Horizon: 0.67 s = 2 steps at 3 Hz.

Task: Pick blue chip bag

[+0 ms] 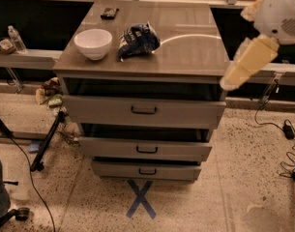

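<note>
The blue chip bag (137, 40), dark navy foil with white patches, lies crumpled on the grey top of the drawer cabinet (190, 57), left of its middle. A round white bowl (93, 42) stands just left of the bag, apart from it. My gripper is in view, open. My arm shows at the right: a white rounded joint (282, 8) and the beige gripper (248, 62) slanting down-left to the cabinet's right front corner, well right of the bag.
A small black object (110, 12) lies at the back left of the top. The cabinet has three drawers (144, 110), slightly open. A blue tape X (141, 198) marks the floor in front. A black stand leg (45, 144) is at left, cables (287, 129) at right, and a water bottle (15, 38) on the left ledge.
</note>
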Available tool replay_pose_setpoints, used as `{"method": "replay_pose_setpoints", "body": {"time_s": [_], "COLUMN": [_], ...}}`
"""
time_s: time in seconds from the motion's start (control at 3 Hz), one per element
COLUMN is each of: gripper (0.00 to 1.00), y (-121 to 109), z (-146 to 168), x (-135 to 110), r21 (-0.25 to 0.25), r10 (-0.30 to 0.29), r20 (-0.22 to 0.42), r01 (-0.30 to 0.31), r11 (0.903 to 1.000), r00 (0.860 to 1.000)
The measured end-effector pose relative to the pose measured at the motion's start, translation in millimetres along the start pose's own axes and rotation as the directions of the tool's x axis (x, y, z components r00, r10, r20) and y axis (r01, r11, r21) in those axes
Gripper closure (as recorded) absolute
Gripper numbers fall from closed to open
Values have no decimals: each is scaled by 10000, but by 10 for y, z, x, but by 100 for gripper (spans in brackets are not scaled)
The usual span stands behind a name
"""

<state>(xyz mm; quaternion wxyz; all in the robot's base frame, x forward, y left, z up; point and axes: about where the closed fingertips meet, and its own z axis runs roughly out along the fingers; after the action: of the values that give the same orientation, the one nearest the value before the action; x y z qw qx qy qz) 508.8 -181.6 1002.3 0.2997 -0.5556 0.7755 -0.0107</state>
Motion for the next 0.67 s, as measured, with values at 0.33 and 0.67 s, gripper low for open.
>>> {"method": "replay_pose_setpoints", "body": {"time_s": [0.33,0.67], "gripper": [0,0], "y": [-648,-873], "z": [474,700], "x": [-1038,-1461], "r21": [751,750], "r10": [561,1164], "r20": [3255,4503], "r01": [-850,-1674], "r11": [9935,9830], "r00": [9439,8852]}}
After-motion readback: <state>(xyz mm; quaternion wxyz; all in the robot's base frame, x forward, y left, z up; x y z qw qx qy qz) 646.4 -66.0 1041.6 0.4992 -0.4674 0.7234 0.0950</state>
